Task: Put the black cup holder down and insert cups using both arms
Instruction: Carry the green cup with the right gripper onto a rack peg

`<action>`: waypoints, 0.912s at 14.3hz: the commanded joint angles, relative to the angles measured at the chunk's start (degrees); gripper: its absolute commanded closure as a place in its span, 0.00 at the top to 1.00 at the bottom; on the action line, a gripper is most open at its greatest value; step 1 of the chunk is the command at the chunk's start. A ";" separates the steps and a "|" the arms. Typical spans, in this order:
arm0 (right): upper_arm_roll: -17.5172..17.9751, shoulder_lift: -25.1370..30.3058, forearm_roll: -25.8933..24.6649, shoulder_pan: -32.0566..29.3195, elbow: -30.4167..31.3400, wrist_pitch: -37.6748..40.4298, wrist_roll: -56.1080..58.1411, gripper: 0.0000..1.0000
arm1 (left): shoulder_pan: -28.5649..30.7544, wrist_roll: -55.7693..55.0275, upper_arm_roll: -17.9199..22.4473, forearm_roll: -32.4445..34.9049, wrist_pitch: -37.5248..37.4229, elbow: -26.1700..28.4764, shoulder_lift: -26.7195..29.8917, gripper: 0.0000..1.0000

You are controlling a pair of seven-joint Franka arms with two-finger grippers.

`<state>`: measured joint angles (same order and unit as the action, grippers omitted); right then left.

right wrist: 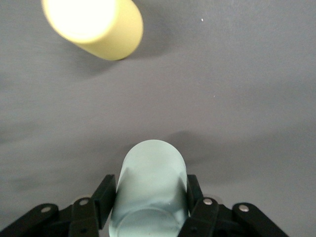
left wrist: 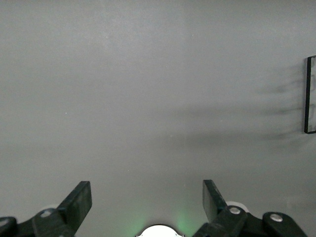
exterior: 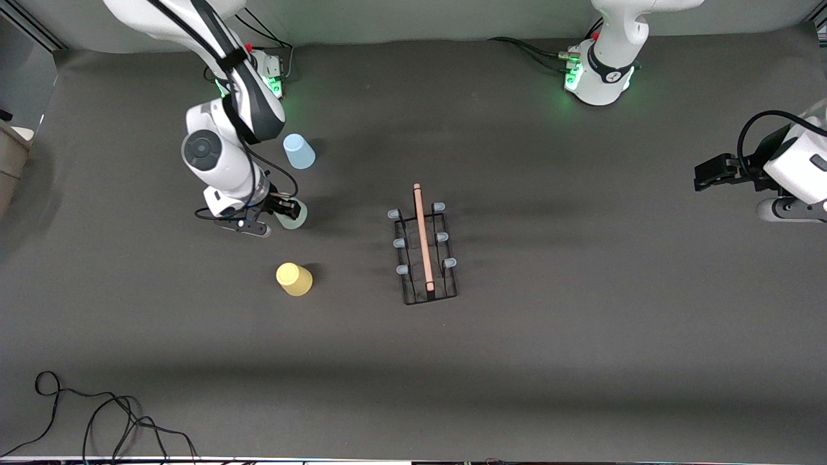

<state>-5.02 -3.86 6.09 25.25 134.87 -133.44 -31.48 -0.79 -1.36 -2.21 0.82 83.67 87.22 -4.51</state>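
1. Black wire makes up the cup holder (exterior: 424,253), with a long pale wooden rod on top and six prongs with light blue tips. It stands upright near the middle of the bench.
2. Three small cups are upside down toward the right arm's end of the bench. The blue cup (exterior: 299,152) is closest to the edge where the arms are fixed. The yellow cup (exterior: 294,279) is closest to the front camera.
3. The right gripper (exterior: 288,210) is raised over the bench, its fingers (right wrist: 106,195) pressed on both sides of the grey-green cup (right wrist: 150,190), between the other two cups.
4. The left gripper (exterior: 701,175) waits up by the left arm's edge of the bench, fingers (left wrist: 79,200) spread wide, holding nothing.
5. The bench (exterior: 581,361) has a dark grey cloth cover. Black cables (exterior: 97,420) lie at one front corner.
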 commanded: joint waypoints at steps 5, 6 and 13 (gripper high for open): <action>-0.25 -0.96 8.83 4.09 -18.66 15.06 -8.76 0.00 | 0.26 0.30 -0.34 0.15 -0.26 -1.35 -0.24 1.00; -0.16 -2.54 9.02 4.45 -21.11 15.06 -11.90 0.00 | 0.27 0.30 -0.34 0.24 -0.35 -1.35 -0.24 1.00; -0.25 -16.17 8.23 13.15 -38.61 14.79 -31.25 0.00 | 0.44 0.48 -0.25 0.50 0.18 -1.26 -0.33 1.00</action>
<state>-4.71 -15.38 13.75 36.77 102.30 -119.36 -58.70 -0.58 -1.36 -2.16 0.92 83.83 86.76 -4.52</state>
